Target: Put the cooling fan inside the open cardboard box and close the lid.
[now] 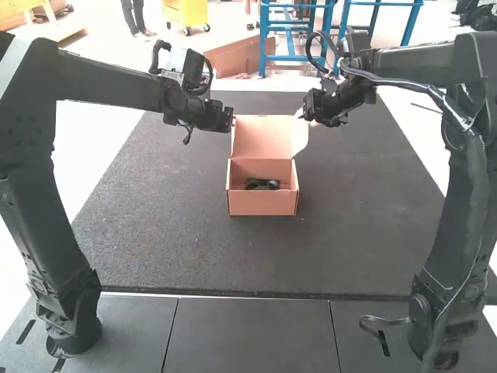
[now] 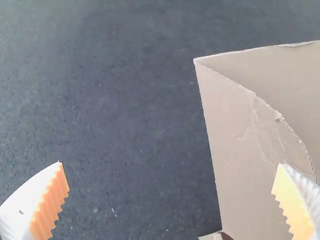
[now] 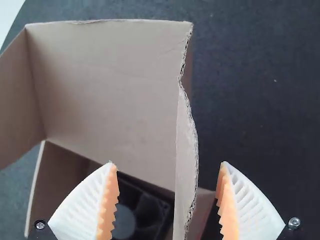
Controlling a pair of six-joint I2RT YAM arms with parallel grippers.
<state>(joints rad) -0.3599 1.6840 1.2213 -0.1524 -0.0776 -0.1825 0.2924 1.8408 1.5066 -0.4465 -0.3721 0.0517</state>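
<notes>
A small cardboard box (image 1: 262, 198) stands open in the middle of the dark mat, its lid (image 1: 268, 138) upright at the far side. The black cooling fan (image 1: 263, 185) lies inside it, its dark top also seen below the flap (image 3: 135, 212). My left gripper (image 1: 227, 119) hovers at the lid's upper left corner, open, with the lid's side flap (image 2: 250, 145) near one orange-padded finger (image 2: 295, 205). My right gripper (image 1: 304, 111) hangs at the lid's upper right corner, half open, its fingers (image 3: 102, 205) closing on the torn edge of the lid's right side flap (image 3: 186, 150).
The dark mat (image 1: 155, 202) covers most of the table, with free room on all sides of the box. Both arms reach in from the sides at the box's far end. Grey table panels (image 1: 248, 334) lie at the front.
</notes>
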